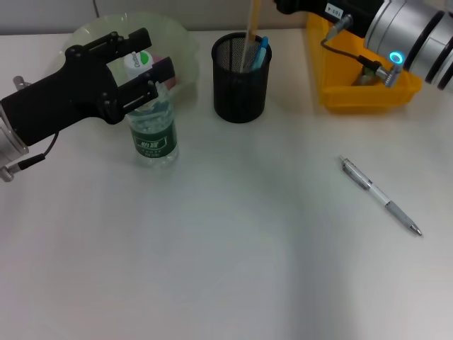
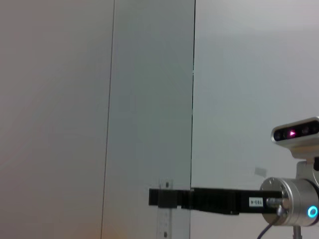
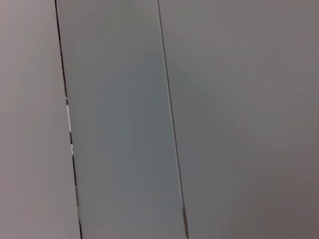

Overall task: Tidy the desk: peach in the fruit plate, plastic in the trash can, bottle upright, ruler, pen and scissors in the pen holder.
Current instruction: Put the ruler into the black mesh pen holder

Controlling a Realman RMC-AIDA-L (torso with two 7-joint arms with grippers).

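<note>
Table (image 1: 212, 269): bare white surface nearest the camera; carries everything below.
Left hand (image 1: 138, 71): fingers closed on the bottle's neck.
Right hand (image 1: 297, 6): at the far edge above the pen holder; grip cannot be told.
Fruit plate (image 1: 180, 42): pale green, behind the bottle; contents hidden.
Trash can (image 1: 333, 95): yellow bin, far right; contents unclear.
Pen holder (image 1: 241, 85): black mesh, holds a yellow ruler (image 1: 250, 28) and something blue.
Bottle (image 1: 152, 134): upright, clear plastic, probably light, smooth; grip at neck.
Pen (image 1: 380, 195): loose on table, right; thin, stiff, rolls; pinch mid-barrel.
</note>
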